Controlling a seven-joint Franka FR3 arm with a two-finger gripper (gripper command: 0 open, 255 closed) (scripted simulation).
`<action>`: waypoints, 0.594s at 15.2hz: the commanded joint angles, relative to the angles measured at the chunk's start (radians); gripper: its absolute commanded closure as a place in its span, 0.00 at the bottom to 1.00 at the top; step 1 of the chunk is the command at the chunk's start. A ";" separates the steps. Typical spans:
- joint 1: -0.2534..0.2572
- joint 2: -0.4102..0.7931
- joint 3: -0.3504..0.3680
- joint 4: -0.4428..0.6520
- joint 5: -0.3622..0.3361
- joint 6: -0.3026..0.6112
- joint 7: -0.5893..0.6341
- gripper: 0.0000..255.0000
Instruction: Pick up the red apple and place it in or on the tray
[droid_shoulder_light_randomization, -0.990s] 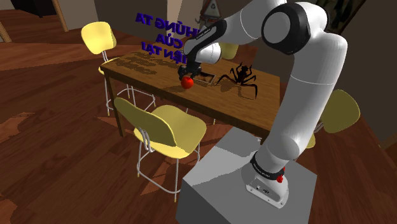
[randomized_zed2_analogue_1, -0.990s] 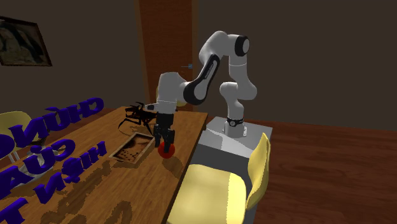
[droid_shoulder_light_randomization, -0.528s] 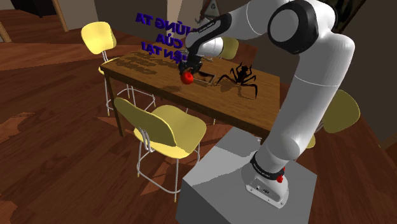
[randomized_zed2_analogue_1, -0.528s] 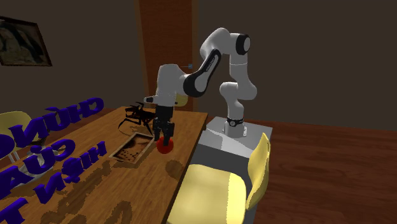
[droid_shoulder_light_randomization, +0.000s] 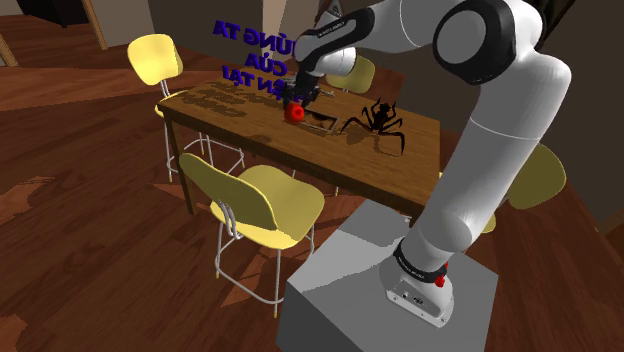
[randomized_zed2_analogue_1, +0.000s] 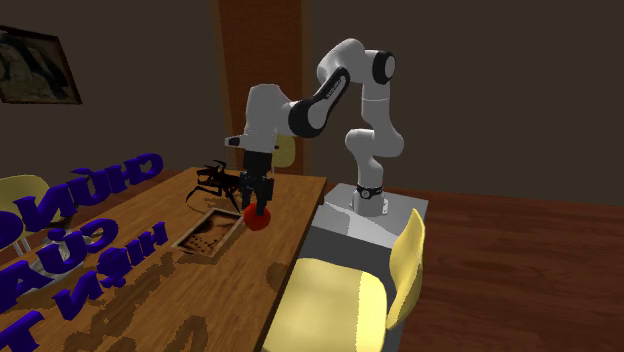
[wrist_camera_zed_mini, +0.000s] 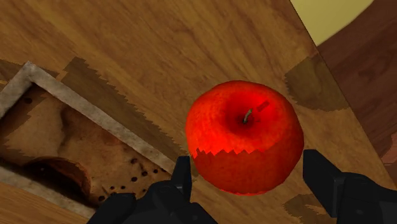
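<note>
A red apple (droid_shoulder_light_randomization: 294, 114) (randomized_zed2_analogue_1: 259, 221) (wrist_camera_zed_mini: 245, 137) hangs above the wooden table (droid_shoulder_light_randomization: 215, 104) (randomized_zed2_analogue_1: 292, 205), clasped between the black fingers of my gripper (droid_shoulder_light_randomization: 296, 102) (randomized_zed2_analogue_1: 256, 208) (wrist_camera_zed_mini: 249, 173). The fingers press on both sides of the apple, and its stem faces the wrist camera. A shallow rectangular brown tray (droid_shoulder_light_randomization: 320, 126) (randomized_zed2_analogue_1: 207, 233) (wrist_camera_zed_mini: 57, 143) with a pale rim lies flat on the table. The apple is in the air beside the tray's near edge, over bare wood rather than over the tray.
A black spider-like figure (droid_shoulder_light_randomization: 378, 117) (randomized_zed2_analogue_1: 216, 180) stands on the table behind the tray. Yellow chairs (droid_shoulder_light_randomization: 260, 203) (randomized_zed2_analogue_1: 345, 300) surround the table. Purple lettering (droid_shoulder_light_randomization: 258, 60) (randomized_zed2_analogue_1: 90, 235) floats over the table's far end. The grey stand (droid_shoulder_light_randomization: 395, 290) sits close to the table edge.
The arm has lifted the held apple higher off the table and carried it a little toward the tray. The grip has stayed the same.
</note>
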 joint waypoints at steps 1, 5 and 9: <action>0.000 -0.009 -0.002 0.018 -0.010 -0.026 0.009 1.00; 0.002 -0.031 -0.005 0.046 -0.028 -0.075 0.026 1.00; -0.011 -0.023 -0.015 0.089 -0.023 -0.113 0.008 1.00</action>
